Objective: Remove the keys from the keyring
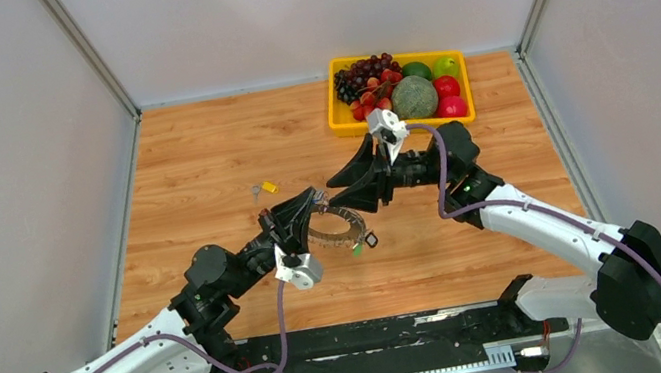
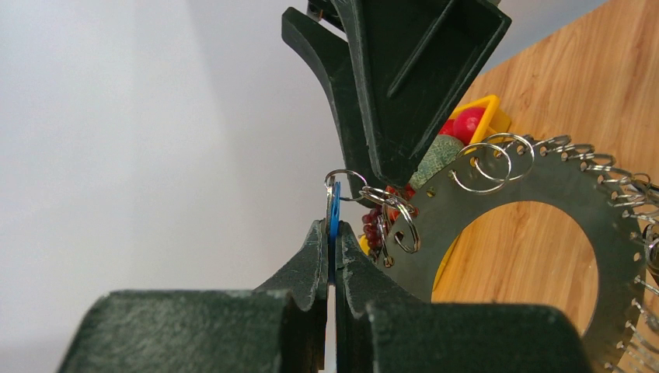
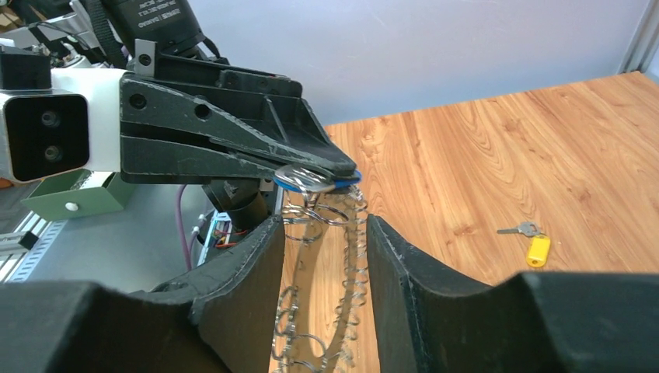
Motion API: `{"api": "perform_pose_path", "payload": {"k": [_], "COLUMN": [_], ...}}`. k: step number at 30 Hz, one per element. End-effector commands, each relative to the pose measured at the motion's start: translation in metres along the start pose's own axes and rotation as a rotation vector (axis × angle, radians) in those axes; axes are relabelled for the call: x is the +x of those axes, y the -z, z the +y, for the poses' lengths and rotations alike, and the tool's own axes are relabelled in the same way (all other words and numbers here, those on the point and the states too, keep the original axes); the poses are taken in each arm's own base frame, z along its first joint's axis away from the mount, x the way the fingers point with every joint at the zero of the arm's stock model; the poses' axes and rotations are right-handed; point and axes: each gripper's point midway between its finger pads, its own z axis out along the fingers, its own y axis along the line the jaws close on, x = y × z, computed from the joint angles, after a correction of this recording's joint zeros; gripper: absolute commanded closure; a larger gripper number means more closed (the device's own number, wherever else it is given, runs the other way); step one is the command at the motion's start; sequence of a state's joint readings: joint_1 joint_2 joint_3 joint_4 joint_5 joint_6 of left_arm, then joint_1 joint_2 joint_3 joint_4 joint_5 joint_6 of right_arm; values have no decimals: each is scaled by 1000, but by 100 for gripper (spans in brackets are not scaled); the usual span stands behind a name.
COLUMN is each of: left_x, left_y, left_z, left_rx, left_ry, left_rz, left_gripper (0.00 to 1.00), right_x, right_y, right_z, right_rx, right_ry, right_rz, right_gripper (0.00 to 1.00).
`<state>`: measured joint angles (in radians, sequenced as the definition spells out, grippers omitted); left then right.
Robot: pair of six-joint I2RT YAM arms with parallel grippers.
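Observation:
The dark grey keyring (image 1: pixel 339 229) hangs tilted high above the table centre, its rim fringed with silvery loops (image 2: pixel 482 167). My left gripper (image 2: pixel 334 227) is shut on a blue key (image 2: pixel 333 208), which hangs by a small split loop (image 2: pixel 345 183) at the ring's edge. My right gripper (image 3: pixel 322 223) is open, its fingers (image 3: pixel 404 264) standing on either side of the keyring (image 3: pixel 342 287), seen edge-on and not pinched. A black key (image 1: pixel 371 238) and a green key (image 1: pixel 357 250) dangle from the ring's near side. A yellow key (image 1: pixel 268 188) lies loose on the table.
A yellow basket (image 1: pixel 335 110) of fruit stands at the back right, close behind the right wrist. The loose yellow key (image 3: pixel 538 249) lies to the right in the right wrist view. Grey walls enclose the wooden table (image 1: pixel 200 158).

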<state>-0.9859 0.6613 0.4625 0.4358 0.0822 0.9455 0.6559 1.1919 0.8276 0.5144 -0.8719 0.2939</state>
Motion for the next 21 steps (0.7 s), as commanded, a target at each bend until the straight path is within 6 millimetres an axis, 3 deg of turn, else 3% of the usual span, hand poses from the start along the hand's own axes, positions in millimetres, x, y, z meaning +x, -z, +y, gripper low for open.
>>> {"api": "perform_pose_path", "payload": {"k": [1,6,12,17,21], "left_x": [-21,-22,-25,-23,-22], "left_y": [-3,-2,1,4,5], "left_z": [17,19,27,33,36], "left_rx": [-36,-43,-75,-105,-124], "left_ry": [17,17,19,18,18], "left_rz": [-79,-80,-88,-78,-69], "left_gripper": [100,100,100,100,100], "right_x": [-16,-10,-5,-9,-12], "right_y": [-9,-16,-18,-16,-13], "right_z": [16,24,25,27,27], "right_rx": [-57,-88,-106,-100,-82], "right_ry": [86,99,97,111,124], "right_rz": [-35,-1,22,13,2], "right_gripper": [54,57,68,90,95]}}
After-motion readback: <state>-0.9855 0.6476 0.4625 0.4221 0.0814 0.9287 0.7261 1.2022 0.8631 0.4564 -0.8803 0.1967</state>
